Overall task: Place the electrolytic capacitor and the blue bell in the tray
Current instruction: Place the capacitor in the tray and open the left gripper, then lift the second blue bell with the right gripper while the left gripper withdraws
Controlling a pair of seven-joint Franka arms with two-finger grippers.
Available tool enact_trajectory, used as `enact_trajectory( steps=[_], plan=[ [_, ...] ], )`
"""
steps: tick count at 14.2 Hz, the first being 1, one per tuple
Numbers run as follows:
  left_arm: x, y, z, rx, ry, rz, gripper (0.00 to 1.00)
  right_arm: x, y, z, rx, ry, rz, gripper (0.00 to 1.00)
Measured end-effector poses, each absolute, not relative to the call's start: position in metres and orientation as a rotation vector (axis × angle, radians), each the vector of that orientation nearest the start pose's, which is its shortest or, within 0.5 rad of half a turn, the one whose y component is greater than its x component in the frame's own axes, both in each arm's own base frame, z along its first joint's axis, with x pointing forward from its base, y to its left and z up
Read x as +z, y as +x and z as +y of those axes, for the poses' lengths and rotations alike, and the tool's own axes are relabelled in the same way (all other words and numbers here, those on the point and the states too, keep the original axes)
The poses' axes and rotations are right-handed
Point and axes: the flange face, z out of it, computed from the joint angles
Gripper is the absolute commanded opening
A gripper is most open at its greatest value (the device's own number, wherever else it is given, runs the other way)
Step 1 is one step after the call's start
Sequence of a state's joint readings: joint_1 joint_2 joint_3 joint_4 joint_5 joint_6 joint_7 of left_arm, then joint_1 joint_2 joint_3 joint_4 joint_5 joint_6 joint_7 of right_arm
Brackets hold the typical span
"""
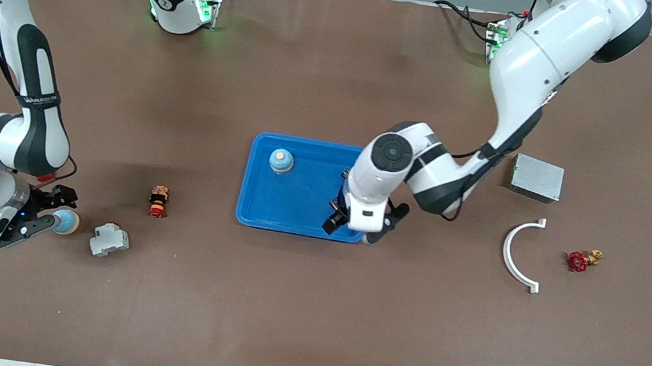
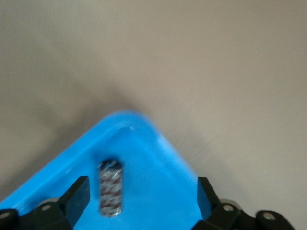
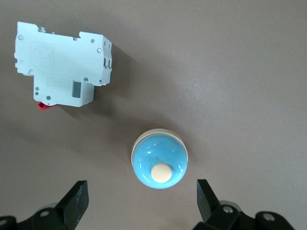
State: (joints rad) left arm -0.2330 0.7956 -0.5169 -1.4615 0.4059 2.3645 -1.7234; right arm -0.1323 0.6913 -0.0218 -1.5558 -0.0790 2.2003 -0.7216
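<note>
The blue tray (image 1: 303,202) lies mid-table. One blue bell (image 1: 281,161) stands in it. My left gripper (image 1: 358,230) hangs open over the tray's corner nearest the front camera, toward the left arm's end. In the left wrist view the electrolytic capacitor (image 2: 110,188) lies on the tray floor (image 2: 153,172) between the open left gripper's (image 2: 141,201) fingers, touching neither. Another blue bell (image 1: 65,222) stands on the table at the right arm's end. My right gripper (image 1: 40,211) is open. The bell (image 3: 159,159) sits just ahead of the right gripper (image 3: 141,203).
A white circuit breaker (image 1: 110,239) lies beside the bell at the right arm's end, and a small red-and-black part (image 1: 158,200) stands between it and the tray. At the left arm's end are a grey metal box (image 1: 537,178), a white curved piece (image 1: 519,254) and a red valve (image 1: 579,261).
</note>
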Motion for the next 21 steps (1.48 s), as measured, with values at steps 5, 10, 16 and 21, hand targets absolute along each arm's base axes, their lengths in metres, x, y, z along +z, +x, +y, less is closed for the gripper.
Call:
enact_trajectory(
  steps=[5,10,16,21],
  plan=[
    [0.364,0.633,-0.363,-0.181,-3.086,-1.199,1.0,0.212,0.685,-0.119,0.17,-3.015,-0.98,1.0],
    [0.431,0.644,-0.269,-0.14,-3.025,-0.955,1.0,0.192,0.682,-0.125,0.196,-2.992,-1.005,1.0],
    [0.461,0.644,-0.218,-0.095,-3.004,-0.776,1.0,0.18,0.69,-0.126,0.147,-3.007,-1.017,1.0],
    [0.493,0.65,-0.125,-0.038,-3.025,-0.562,1.0,0.171,0.696,-0.126,0.141,-3.007,-1.021,1.0]
  ],
)
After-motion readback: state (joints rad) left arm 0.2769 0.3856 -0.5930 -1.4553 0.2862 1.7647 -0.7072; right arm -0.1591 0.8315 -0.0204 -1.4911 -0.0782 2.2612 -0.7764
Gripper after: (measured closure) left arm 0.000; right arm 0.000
